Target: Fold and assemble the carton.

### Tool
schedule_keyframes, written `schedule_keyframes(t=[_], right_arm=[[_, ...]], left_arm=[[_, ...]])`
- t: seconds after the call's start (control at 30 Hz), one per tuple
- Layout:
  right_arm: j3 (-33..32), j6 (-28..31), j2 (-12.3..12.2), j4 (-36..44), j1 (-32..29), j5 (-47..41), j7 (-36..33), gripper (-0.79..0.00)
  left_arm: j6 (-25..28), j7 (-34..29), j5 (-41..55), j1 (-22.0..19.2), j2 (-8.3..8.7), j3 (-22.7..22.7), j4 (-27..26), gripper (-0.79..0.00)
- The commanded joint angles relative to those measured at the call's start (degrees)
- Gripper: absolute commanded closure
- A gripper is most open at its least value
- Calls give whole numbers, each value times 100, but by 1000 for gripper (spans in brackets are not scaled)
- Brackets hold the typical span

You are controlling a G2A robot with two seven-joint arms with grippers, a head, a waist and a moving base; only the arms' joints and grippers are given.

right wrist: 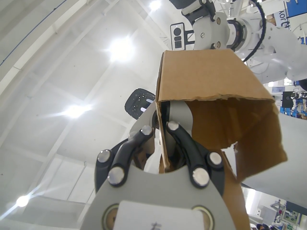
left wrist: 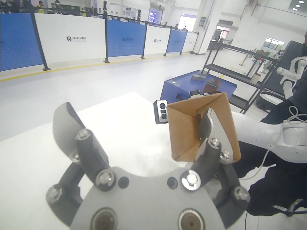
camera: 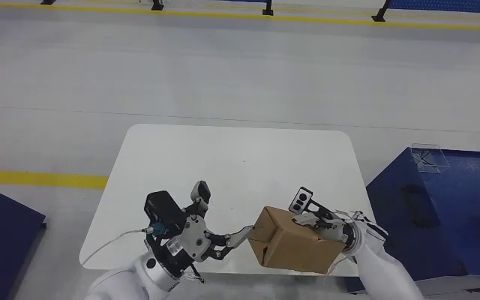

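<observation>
The brown carton (camera: 292, 240) is held up over the near right edge of the white table (camera: 240, 157), tilted, with one end open. My right gripper (camera: 321, 222) is shut on one of its walls; in the right wrist view the fingers (right wrist: 178, 116) clamp the cardboard edge of the carton (right wrist: 211, 77). To the carton's left, my left gripper (camera: 223, 211) stands open. In the left wrist view one of its fingertips (left wrist: 209, 123) lies at the carton's recessed end, and the left gripper (left wrist: 136, 113) holds nothing.
A blue bin (camera: 431, 210) stands just right of the table with a clear plastic piece (camera: 429, 157) on its rim. A blue block (camera: 15, 225) sits at the left. Bare white tabletop stretches beyond the arms.
</observation>
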State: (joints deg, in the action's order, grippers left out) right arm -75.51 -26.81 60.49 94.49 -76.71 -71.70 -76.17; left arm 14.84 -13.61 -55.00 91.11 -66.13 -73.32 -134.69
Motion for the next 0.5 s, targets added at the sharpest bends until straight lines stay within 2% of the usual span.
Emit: schedule_keyframes(t=[0.0,0.1,0.37,0.4,0.47], right_arm=[[2,5,1,1,0,-1,-8,0],[2,5,1,1,0,-1,-8,0],[2,5,1,1,0,-1,-8,0],[-21,20,1,72,15,29,195,0],[-110,-413,9,211,85,-376,994,0]], left_arm=[[74,155,83,235,22,-290,4,-785],[267,351,167,541,47,-549,4,-785],[267,351,167,541,47,-549,4,-785],[267,351,167,541,47,-549,4,-785],[267,351,167,541,47,-549,4,-785]])
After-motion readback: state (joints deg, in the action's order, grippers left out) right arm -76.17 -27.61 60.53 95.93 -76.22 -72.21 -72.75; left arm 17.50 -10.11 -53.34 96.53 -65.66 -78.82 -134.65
